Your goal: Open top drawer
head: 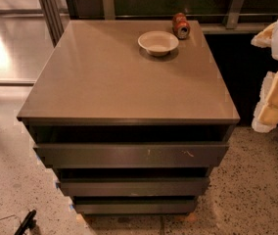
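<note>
The top drawer (pixel 129 155) is the wide, shallow, dark grey-brown front just under the cabinet's top, with small pale scuff marks right of centre. A dark gap shows between it and the countertop (pixel 104 82). Two narrower-looking drawer fronts sit below it. My gripper (pixel 271 109), pale white and yellow, hangs at the right edge of the view, beside the cabinet's right side well above countertop height. It is apart from the drawer front and touches nothing I can see.
A pale bowl (pixel 158 42) and a red-brown can (pixel 181 25) on its side sit at the back of the countertop. A black object (pixel 25 223) lies on the speckled floor at bottom left. A wall with metal posts runs behind.
</note>
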Tool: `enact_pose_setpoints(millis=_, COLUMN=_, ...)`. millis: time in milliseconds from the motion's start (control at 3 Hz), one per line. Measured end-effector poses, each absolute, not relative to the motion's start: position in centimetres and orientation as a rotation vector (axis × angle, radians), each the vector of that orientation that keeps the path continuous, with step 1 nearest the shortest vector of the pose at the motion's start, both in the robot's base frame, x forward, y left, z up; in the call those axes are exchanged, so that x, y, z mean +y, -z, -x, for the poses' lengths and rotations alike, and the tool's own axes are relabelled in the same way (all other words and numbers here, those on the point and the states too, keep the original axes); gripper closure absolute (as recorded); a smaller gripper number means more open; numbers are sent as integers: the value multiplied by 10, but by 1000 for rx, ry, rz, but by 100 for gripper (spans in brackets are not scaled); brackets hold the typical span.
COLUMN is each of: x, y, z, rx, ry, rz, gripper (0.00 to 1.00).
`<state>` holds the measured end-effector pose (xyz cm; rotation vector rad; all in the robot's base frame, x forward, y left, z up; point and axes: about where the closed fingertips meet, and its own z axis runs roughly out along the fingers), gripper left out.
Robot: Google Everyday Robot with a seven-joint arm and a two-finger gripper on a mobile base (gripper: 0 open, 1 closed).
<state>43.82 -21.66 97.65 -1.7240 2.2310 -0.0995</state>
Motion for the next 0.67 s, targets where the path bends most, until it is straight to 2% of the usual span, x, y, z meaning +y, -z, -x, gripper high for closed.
enact_pose_setpoints(millis=333, x=-217, y=-977, z=-438, rx=2231, ry=100, rz=1724, gripper=0)
enact_pose_setpoints(millis=667, x=-217, y=-977, z=-438, rx=2231, ry=100, rz=1724, gripper=18)
